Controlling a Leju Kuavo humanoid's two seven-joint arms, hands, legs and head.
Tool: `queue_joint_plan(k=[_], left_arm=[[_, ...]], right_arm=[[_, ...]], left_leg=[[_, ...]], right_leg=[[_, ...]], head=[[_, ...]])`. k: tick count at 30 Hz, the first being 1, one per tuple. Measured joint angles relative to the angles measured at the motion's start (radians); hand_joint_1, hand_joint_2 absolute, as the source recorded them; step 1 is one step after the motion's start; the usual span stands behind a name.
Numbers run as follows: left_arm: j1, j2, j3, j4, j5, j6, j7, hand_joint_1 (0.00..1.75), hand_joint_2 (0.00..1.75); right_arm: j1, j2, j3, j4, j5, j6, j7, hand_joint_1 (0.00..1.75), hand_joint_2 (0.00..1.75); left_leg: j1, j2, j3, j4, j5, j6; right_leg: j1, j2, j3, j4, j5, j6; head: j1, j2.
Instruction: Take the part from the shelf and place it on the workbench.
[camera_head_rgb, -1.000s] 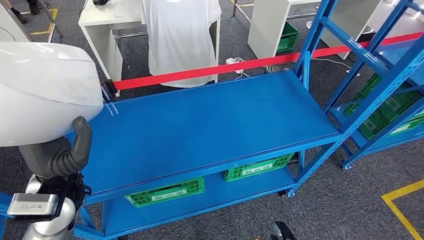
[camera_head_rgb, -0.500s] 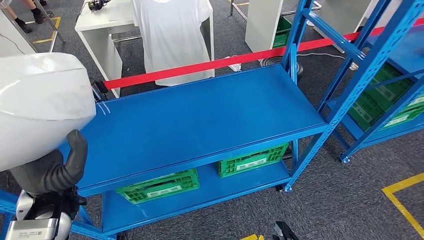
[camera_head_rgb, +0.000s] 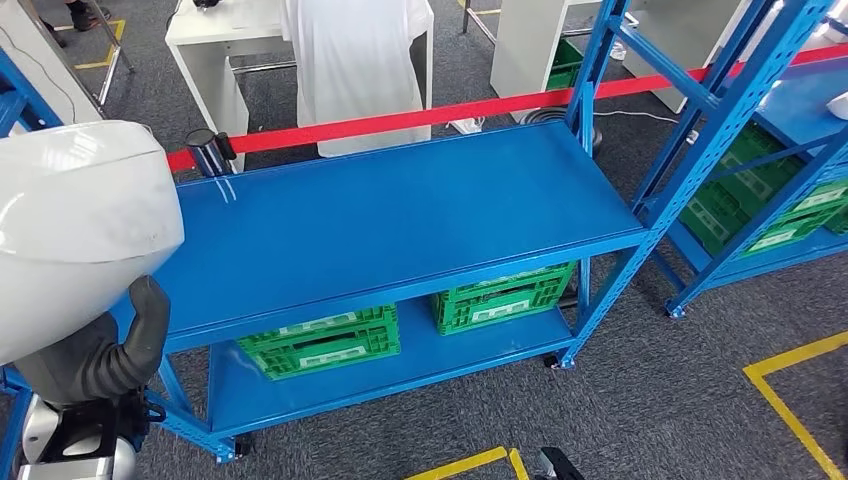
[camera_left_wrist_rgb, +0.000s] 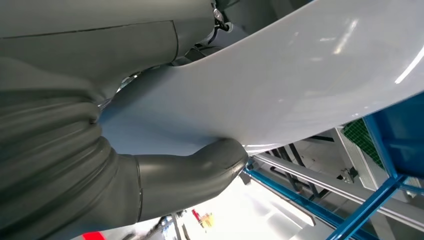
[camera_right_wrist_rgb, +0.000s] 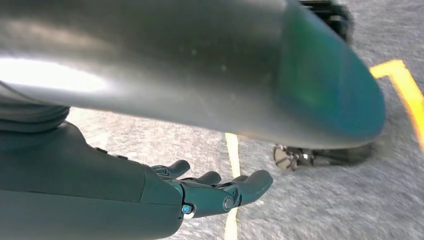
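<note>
A: Where is the part (camera_head_rgb: 75, 225) now?

B: At nine o'clock in the head view, a big white curved shell carried high on the left side. The left hand (camera_head_rgb: 105, 355) grips it from beneath; the left wrist view shows the thumb (camera_left_wrist_rgb: 200, 167) pressed up against its pale underside. How the other fingers lie I cannot tell, since the part hides them.

A: And the right hand (camera_right_wrist_rgb: 210, 192)?

B: It hangs low over grey carpet with yellow floor tape (camera_right_wrist_rgb: 231, 150) under it, fingers loosely spread and holding nothing.

A: So what comes next?

B: Judging by the task, the carry. The blue shelf (camera_head_rgb: 400, 225) stands at twelve o'clock, its top bare, green crates (camera_head_rgb: 320, 340) on the lower deck. It is not the workbench.

A: How to do that well?

B: Keep the shell level, as one thumb looks a thin support for so broad a piece. Clear the blue upright (camera_head_rgb: 590, 60) at one o'clock, lower it flat toward the middle of the workbench, and only then loosen the grip.
</note>
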Motion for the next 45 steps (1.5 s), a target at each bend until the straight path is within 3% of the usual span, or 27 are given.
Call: queue_joint_plan(k=[1, 2, 4, 6, 8, 10, 12, 13, 16, 17, 19, 21, 23, 24, 27, 28, 29, 31, 32, 33, 34, 36, 37, 39, 41, 43, 45], left_arm=[[0.003, 0.007, 0.001, 0.002, 0.003, 0.003, -0.008, 1.75, 1.75], [0.006, 0.016, 0.003, 0.005, 0.008, 0.008, -0.018, 1.75, 1.75], [0.016, 0.031, 0.007, 0.012, 0.016, 0.018, -0.035, 1.75, 1.75], [0.025, 0.042, 0.009, 0.017, 0.019, 0.029, -0.047, 1.75, 1.75], [0.032, 0.050, 0.013, 0.019, 0.016, 0.040, -0.055, 1.75, 1.75], [0.038, 0.058, 0.016, 0.020, 0.017, 0.051, -0.065, 1.75, 1.75], [0.044, 0.067, 0.017, 0.022, 0.028, 0.058, -0.076, 1.75, 1.75], [0.046, 0.071, 0.018, 0.024, 0.035, 0.061, -0.080, 1.75, 1.75], [0.056, 0.077, 0.018, 0.027, 0.039, 0.072, -0.086, 1.75, 1.75], [0.061, 0.078, 0.018, 0.027, 0.037, 0.076, -0.087, 1.75, 1.75], [0.071, 0.078, 0.018, 0.027, 0.031, 0.083, -0.085, 1.75, 1.75], [0.076, 0.078, 0.018, 0.025, 0.021, 0.086, -0.080, 1.75, 1.75], [0.077, 0.077, 0.018, 0.020, 0.012, 0.090, -0.077, 1.75, 1.75], [0.077, 0.077, 0.018, 0.018, 0.010, 0.091, -0.076, 1.75, 1.75], [0.076, 0.074, 0.019, 0.016, 0.006, 0.095, -0.075, 1.75, 1.75], [0.077, 0.072, 0.019, 0.015, 0.004, 0.096, -0.074, 1.75, 1.75], [0.077, 0.069, 0.019, 0.014, 0.000, 0.096, -0.072, 1.75, 1.75], [0.082, 0.064, 0.019, 0.012, -0.007, 0.097, -0.067, 1.75, 1.75], [0.086, 0.062, 0.019, 0.012, -0.010, 0.097, -0.065, 1.75, 1.75], [0.091, 0.061, 0.019, 0.011, -0.011, 0.097, -0.065, 1.75, 1.75], [0.094, 0.060, 0.019, 0.011, -0.012, 0.097, -0.065, 1.75, 1.75], [0.099, 0.060, 0.019, 0.011, -0.012, 0.097, -0.064, 1.75, 1.75], [0.100, 0.059, 0.019, 0.009, -0.013, 0.097, -0.064, 1.75, 1.75], [0.102, 0.058, 0.021, 0.004, -0.014, 0.097, -0.065, 1.75, 1.75], [0.103, 0.056, 0.024, -0.002, -0.017, 0.097, -0.064, 1.75, 1.75], [0.105, 0.053, 0.027, -0.003, -0.024, 0.096, -0.060, 1.75, 1.75], [0.107, 0.052, 0.031, -0.003, -0.029, 0.094, -0.056, 1.75, 1.75]], right_arm=[[-0.001, 0.000, 0.000, 0.000, 0.002, 0.001, 0.000, 0.00, 0.00], [-0.002, 0.000, 0.001, 0.000, 0.004, 0.002, -0.002, 0.00, 0.00], [-0.003, -0.002, 0.001, 0.000, 0.006, 0.003, -0.007, 0.00, 0.00], [-0.005, -0.004, 0.001, 0.000, 0.008, 0.005, -0.012, 0.00, 0.00], [-0.009, -0.006, 0.002, 0.000, 0.011, 0.010, -0.017, 0.00, 0.00], [-0.012, -0.006, 0.002, 0.000, 0.014, 0.013, -0.020, 0.00, 0.00], [-0.012, -0.006, 0.002, 0.000, 0.013, 0.007, -0.014, 0.00, 0.00], [-0.013, -0.006, 0.002, 0.000, 0.012, 0.004, -0.010, 0.00, 0.00], [-0.014, -0.006, 0.002, 0.000, 0.013, 0.006, -0.012, 0.00, 0.00], [-0.014, -0.007, 0.002, 0.000, 0.014, 0.008, -0.012, 0.00, 0.00], [-0.014, -0.008, 0.002, 0.000, 0.015, 0.008, -0.009, 0.00, 0.00], [-0.015, -0.008, 0.002, 0.000, 0.016, 0.007, -0.008, 0.00, 0.00], [-0.017, -0.008, 0.002, 0.000, 0.016, 0.008, -0.011, 0.00, 0.00], [-0.018, -0.008, 0.002, 0.000, 0.016, 0.009, -0.012, 0.00, 0.00], [-0.015, -0.009, 0.002, 0.000, 0.018, 0.012, -0.012, 0.00, 0.00], [-0.013, -0.009, 0.002, 0.000, 0.020, 0.013, -0.010, 0.00, 0.00], [-0.012, -0.008, 0.002, 0.000, 0.021, 0.015, -0.009, 0.00, 0.00], [-0.012, -0.007, 0.002, 0.000, 0.022, 0.021, -0.011, 0.00, 0.00], [-0.013, -0.007, 0.002, 0.000, 0.021, 0.025, -0.013, 0.00, 0.00], [-0.014, -0.007, 0.002, 0.000, 0.020, 0.028, -0.014, 0.00, 0.00], [-0.015, -0.007, 0.002, 0.000, 0.020, 0.030, -0.014, 0.00, 0.00], [-0.015, -0.008, 0.002, 0.000, 0.019, 0.032, -0.014, 0.00, 0.00], [-0.017, -0.008, 0.002, 0.000, 0.019, 0.032, -0.014, 0.00, 0.00], [-0.020, -0.008, 0.002, 0.000, 0.017, 0.032, -0.013, 0.00, 0.00], [-0.020, -0.008, 0.002, 0.000, 0.012, 0.029, -0.009, 0.00, 0.00], [-0.020, -0.006, 0.001, 0.000, 0.003, 0.027, -0.007, 0.00, 0.00], [-0.020, -0.005, 0.000, 0.000, -0.005, 0.028, -0.009, 0.00, 0.00]], left_leg=[[-0.001, 0.001, -0.016, 0.002, 0.011, 0.002], [-0.002, 0.002, -0.032, 0.006, 0.021, 0.004], [-0.004, 0.003, -0.067, 0.017, 0.039, 0.003], [-0.004, 0.003, -0.099, 0.032, 0.053, -0.002], [-0.006, 0.004, -0.118, 0.045, 0.065, -0.011], [-0.005, 0.004, -0.122, 0.047, 0.079, -0.023], [-0.002, 0.002, -0.128, 0.050, 0.079, -0.036], [-0.001, 0.001, -0.136, 0.066, 0.054, -0.042], [0.006, 0.000, -0.175, 0.215, -0.088, -0.058], [0.008, 0.000, -0.183, 0.272, -0.111, -0.061], [0.010, 0.000, -0.163, 0.315, -0.088, -0.064], [0.012, 0.000, -0.078, 0.226, -0.040, -0.060], [0.008, -0.002, 0.026, 0.081, -0.047, -0.051], [0.005, -0.003, 0.054, 0.034, -0.058, -0.046], [-0.001, -0.001, 0.044, 0.004, -0.044, -0.023], [0.000, 0.002, 0.034, 0.003, -0.032, -0.013], [0.001, 0.004, 0.022, 0.001, -0.019, -0.005], [0.001, 0.006, -0.008, 0.004, 0.007, 0.004], [0.000, 0.006, -0.026, 0.007, 0.020, 0.005], [-0.001, 0.007, -0.046, 0.011, 0.032, 0.005], [-0.001, 0.008, -0.065, 0.016, 0.044, 0.004], [0.000, 0.008, -0.104, 0.030, 0.064, -0.002], [-0.001, 0.007, -0.121, 0.038, 0.072, -0.006], [-0.002, 0.007, -0.138, 0.051, 0.088, -0.018], [-0.001, 0.007, -0.140, 0.048, 0.106, -0.030], [0.002, 0.006, -0.147, 0.049, 0.103, -0.042], [0.005, 0.003, -0.168, 0.105, 0.023, -0.053]], right_leg=[[0.001, 0.000, -0.014, 0.063, -0.045, 0.000], [0.003, 0.000, -0.021, 0.120, -0.068, -0.002], [0.005, 0.000, 0.003, 0.155, -0.041, -0.005], [0.006, 0.000, 0.092, 0.062, -0.003, -0.011], [0.011, 0.001, 0.179, -0.064, -0.019, -0.019], [0.016, 0.002, 0.203, -0.111, -0.035, -0.028], [0.014, -0.001, 0.190, -0.112, -0.017, -0.042], [0.012, -0.003, 0.180, -0.114, -0.006, -0.050], [0.011, -0.007, 0.142, -0.114, 0.027, -0.062], [0.011, -0.008, 0.128, -0.113, 0.039, -0.062], [0.011, -0.008, 0.099, -0.108, 0.061, -0.058], [0.011, -0.008, 0.072, -0.105, 0.081, -0.051], [0.012, -0.007, 0.057, -0.105, 0.101, -0.041], [0.011, -0.007, 0.053, -0.107, 0.110, -0.035], [0.006, -0.004, 0.043, -0.112, 0.130, -0.015], [0.005, -0.003, 0.035, -0.099, 0.110, -0.010], [0.004, -0.002, 0.023, -0.068, 0.069, -0.007], [0.003, -0.002, -0.009, 0.050, -0.041, -0.004], [0.003, -0.002, -0.020, 0.116, -0.075, -0.003], [0.003, -0.002, -0.023, 0.166, -0.083, -0.002], [0.003, -0.002, -0.011, 0.187, -0.067, -0.002], [0.003, -0.002, 0.064, 0.125, -0.009, -0.004], [0.004, -0.003, 0.121, 0.051, -0.006, -0.006], [0.008, -0.001, 0.207, -0.075, -0.036, -0.012], [0.012, 0.001, 0.221, -0.113, -0.051, -0.022], [0.010, -0.003, 0.201, -0.115, -0.029, -0.037], [0.008, -0.007, 0.173, -0.118, 0.001, -0.051]], head=[[0.002, 0.000], [0.002, 0.000], [0.002, 0.000], [0.003, 0.000], [0.004, 0.000], [0.006, 0.000], [0.007, 0.000], [0.006, 0.000], [0.001, 0.000], [0.001, 0.000], [0.001, 0.000], [0.001, 0.000], [0.002, 0.000], [0.002, 0.000], [0.000, 0.000], [0.000, 0.000], [0.001, 0.000], [0.004, 0.000], [0.004, 0.000], [0.004, 0.000], [0.005, 0.000], [0.005, 0.000], [0.006, 0.000], [0.007, 0.000], [0.009, 0.000], [0.009, 0.000], [0.006, 0.000]])
